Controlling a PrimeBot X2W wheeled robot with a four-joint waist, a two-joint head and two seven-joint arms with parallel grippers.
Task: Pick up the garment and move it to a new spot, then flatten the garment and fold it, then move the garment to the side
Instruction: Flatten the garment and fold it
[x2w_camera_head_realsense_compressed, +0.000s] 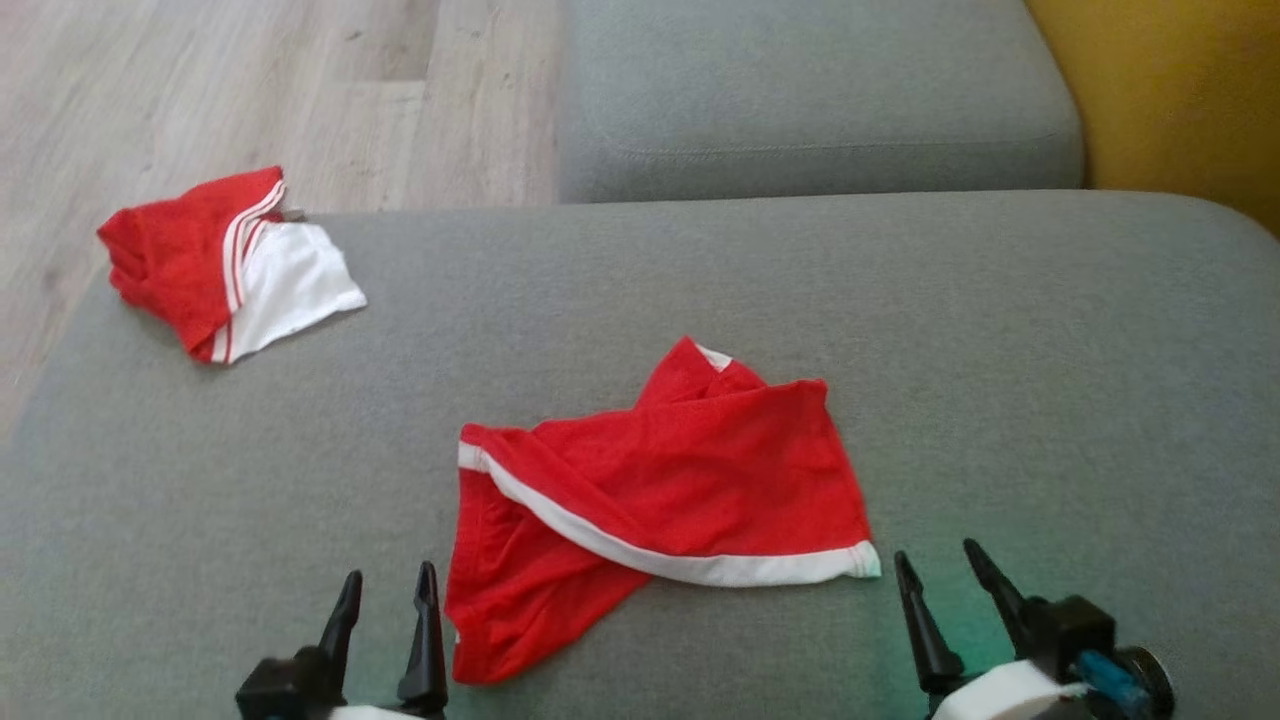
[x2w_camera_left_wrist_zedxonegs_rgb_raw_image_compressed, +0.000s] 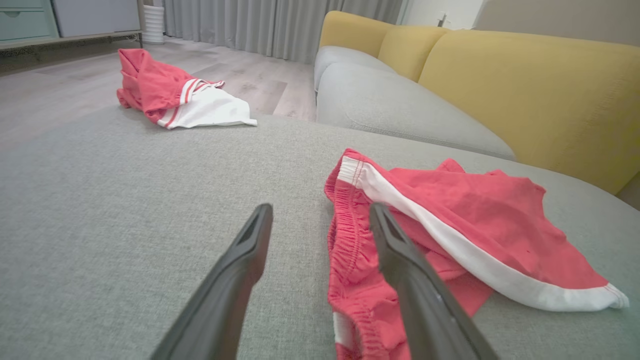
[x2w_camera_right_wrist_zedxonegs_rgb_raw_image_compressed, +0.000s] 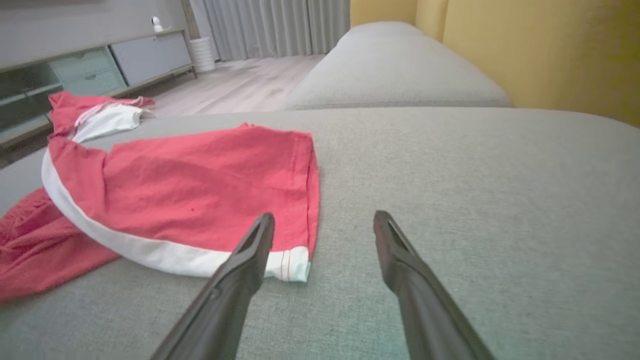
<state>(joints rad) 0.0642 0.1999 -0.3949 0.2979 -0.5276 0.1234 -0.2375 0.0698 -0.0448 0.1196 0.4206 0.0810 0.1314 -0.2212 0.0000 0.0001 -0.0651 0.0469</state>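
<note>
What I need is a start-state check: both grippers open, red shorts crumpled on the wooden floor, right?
Not the floor: the head view shows the red shorts crumpled on the grey cushion. The left gripper and right gripper are open.

red white-trimmed garment (x2w_camera_head_realsense_compressed: 660, 490), crumpled, on cushion

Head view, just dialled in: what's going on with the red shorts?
Nothing is gripped yet. The red shorts lie crumpled and unfolded on the grey cushion, with the left hand and right hand open at its near edge, one on each side of them. A second red-and-white garment sits at the cushion's far left corner.
</note>
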